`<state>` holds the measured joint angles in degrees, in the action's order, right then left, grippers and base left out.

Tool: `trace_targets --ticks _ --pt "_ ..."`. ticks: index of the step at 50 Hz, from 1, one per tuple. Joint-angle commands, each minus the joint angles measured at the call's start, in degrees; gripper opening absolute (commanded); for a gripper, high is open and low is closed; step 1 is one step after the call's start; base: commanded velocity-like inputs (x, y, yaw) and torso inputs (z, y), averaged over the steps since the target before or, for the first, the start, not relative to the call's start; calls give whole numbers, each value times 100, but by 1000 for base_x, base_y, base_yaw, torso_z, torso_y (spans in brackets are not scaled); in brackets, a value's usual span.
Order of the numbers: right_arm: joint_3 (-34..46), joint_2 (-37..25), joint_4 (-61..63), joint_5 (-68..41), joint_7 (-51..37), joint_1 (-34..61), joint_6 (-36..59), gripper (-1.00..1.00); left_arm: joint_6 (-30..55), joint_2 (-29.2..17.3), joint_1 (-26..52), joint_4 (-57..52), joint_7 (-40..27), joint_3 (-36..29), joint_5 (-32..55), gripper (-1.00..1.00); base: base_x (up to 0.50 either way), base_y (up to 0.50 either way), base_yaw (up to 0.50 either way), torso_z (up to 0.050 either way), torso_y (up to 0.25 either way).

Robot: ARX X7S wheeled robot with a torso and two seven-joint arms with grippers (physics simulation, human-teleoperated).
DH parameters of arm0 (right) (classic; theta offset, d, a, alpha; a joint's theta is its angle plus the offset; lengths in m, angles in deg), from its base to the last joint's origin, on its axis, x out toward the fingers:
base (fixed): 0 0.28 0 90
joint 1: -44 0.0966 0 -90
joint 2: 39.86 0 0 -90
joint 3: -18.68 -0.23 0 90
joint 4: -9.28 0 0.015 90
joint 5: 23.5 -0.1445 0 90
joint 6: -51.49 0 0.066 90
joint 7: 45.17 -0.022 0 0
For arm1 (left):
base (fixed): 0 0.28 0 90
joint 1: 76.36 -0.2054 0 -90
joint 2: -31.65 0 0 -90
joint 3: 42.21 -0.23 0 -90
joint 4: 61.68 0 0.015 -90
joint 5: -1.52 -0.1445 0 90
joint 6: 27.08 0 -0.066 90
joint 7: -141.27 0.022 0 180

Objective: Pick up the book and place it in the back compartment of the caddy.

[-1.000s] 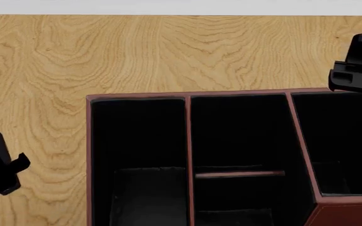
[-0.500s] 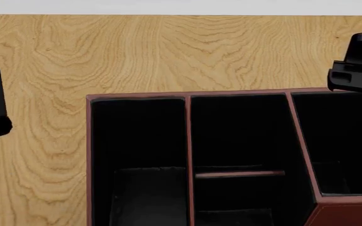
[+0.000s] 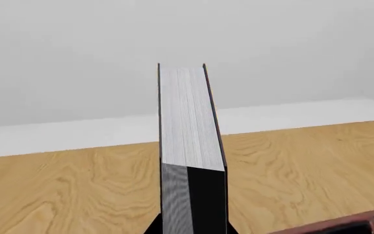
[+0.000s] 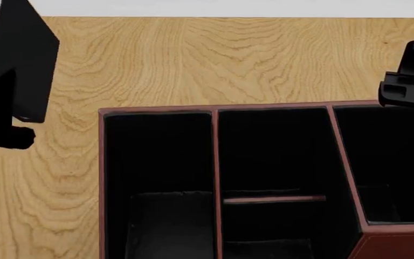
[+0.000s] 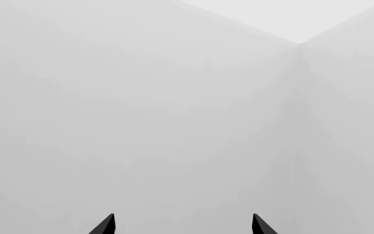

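Note:
The book (image 4: 24, 52), black with a white page block, is held upright at the far left of the head view, above the wooden table and left of the caddy. My left gripper (image 4: 7, 121) is shut on its lower end. In the left wrist view the book (image 3: 188, 131) rises from between the jaws (image 3: 190, 229) with its pages facing the camera. The maroon caddy (image 4: 157, 111) fills the lower middle. A short cross divider (image 4: 274, 199) splits its middle column, and the back compartment (image 4: 271, 162) lies beyond it. My right gripper (image 4: 408, 81) hangs open and empty at the caddy's far right corner.
The caddy has a long undivided cell (image 4: 157, 183) on its left and another cell (image 4: 390, 162) on its right. Bare wooden table (image 4: 192, 59) lies beyond it, up to a white wall. The right wrist view shows only grey wall past the open fingertips (image 5: 109, 225).
My left arm has come up from the lower left to the upper left of the head view, bringing the book into sight. The right gripper has barely moved.

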<state>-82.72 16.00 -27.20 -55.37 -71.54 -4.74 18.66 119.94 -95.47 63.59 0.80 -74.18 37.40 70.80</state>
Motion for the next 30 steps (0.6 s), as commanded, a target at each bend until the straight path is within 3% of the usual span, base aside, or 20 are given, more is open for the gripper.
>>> trace_targets --ticks 1,15,30 --pt "-10 -36 14 -45 -44 -12 8 100 427 -117 881 -178 256 -147 515 -100 0 0 0 0 0" --pt "-42 -85 65 -170 -117 19 72 100 801 -49 1878 201 722 -332 1002 -100 0 0 0 1 1" --pt "-31 -141 114 -354 -238 152 209 100 887 -84 2623 414 2535 -1074 482 -100 0 0 0 0 1"
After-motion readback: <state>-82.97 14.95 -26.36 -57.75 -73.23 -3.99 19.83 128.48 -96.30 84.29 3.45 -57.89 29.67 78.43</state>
